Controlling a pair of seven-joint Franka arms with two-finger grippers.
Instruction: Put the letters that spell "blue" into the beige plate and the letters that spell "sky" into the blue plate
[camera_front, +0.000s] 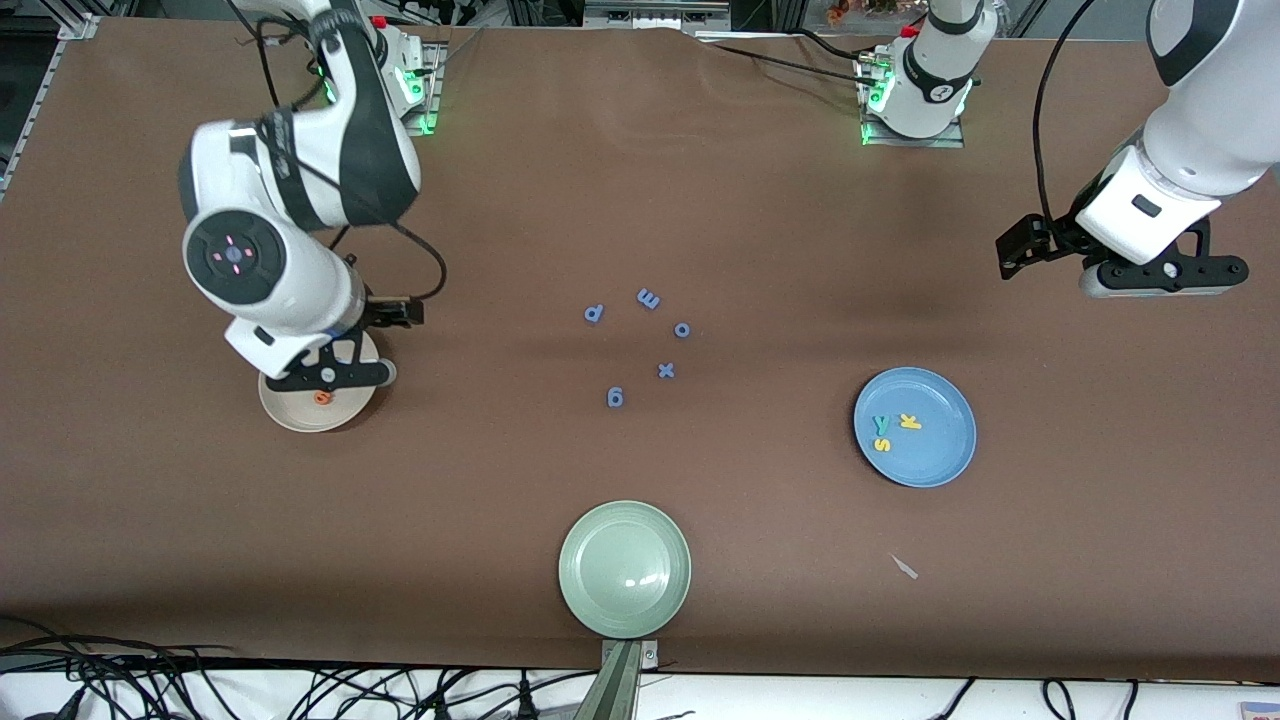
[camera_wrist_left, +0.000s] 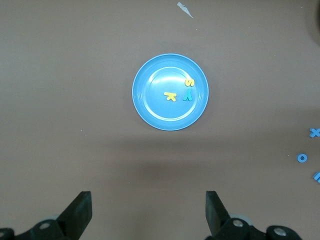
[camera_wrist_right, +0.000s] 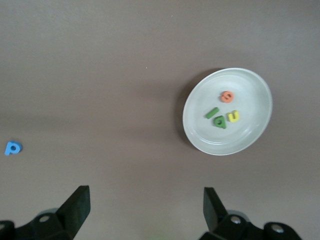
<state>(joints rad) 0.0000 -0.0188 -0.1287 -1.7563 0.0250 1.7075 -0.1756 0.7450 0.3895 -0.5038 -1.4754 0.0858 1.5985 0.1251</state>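
The beige plate (camera_wrist_right: 247, 136) holds the letters that spell "blue": orange e (camera_wrist_right: 227, 96), thin green l (camera_wrist_right: 212, 113), dark green b (camera_wrist_right: 219, 121) and yellow u (camera_wrist_right: 233, 116). In the front view only the e (camera_front: 322, 398) shows on that plate (camera_front: 300, 415), under my right gripper (camera_front: 327, 377). My right gripper (camera_wrist_right: 145, 194) is open and holds nothing. The blue plate (camera_front: 940, 455) holds the letters that spell "sky": yellow s (camera_wrist_left: 190, 81), yellow k (camera_wrist_left: 171, 95) and teal y (camera_wrist_left: 187, 96). My left gripper (camera_wrist_left: 148, 197) is open and empty, up over bare table (camera_front: 1162, 274) at the left arm's end.
A pale green plate (camera_front: 625, 568) sits near the table's front edge. Several blue-violet letters (camera_front: 666, 370) lie loose mid-table between the two plates; one is a p (camera_wrist_right: 13, 148). A small pale scrap (camera_front: 905, 567) lies nearer the front camera than the blue plate.
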